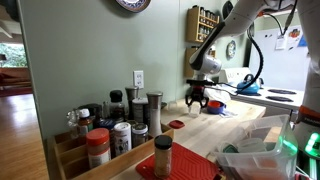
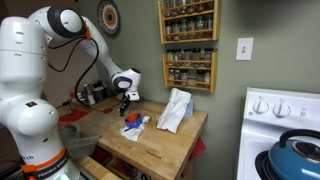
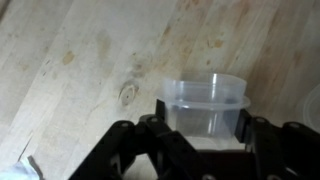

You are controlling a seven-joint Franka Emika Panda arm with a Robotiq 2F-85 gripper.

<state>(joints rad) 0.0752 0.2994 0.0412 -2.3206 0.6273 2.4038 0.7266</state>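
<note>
Between the jaws of the gripper (image 3: 203, 125), wrist view: clear plastic cup (image 3: 205, 100), upright on the wooden tabletop (image 3: 80, 60); jaws part-way apart, one finger beside each side wall; cannot tell whether they press it. Dark knot (image 3: 128, 93) in the wood at 9 o'clock of the cup, near it; in an exterior view, crumpled white bag (image 2: 175, 110) at 3 o'clock of the gripper, apart.

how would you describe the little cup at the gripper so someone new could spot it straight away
Find the pale wooden counter and follow the robot arm down to its gripper. Between the gripper's fingers stands a small round plastic cup. It is see-through and open-topped, unlike the capped spice jars crowded elsewhere on the counter.
</note>
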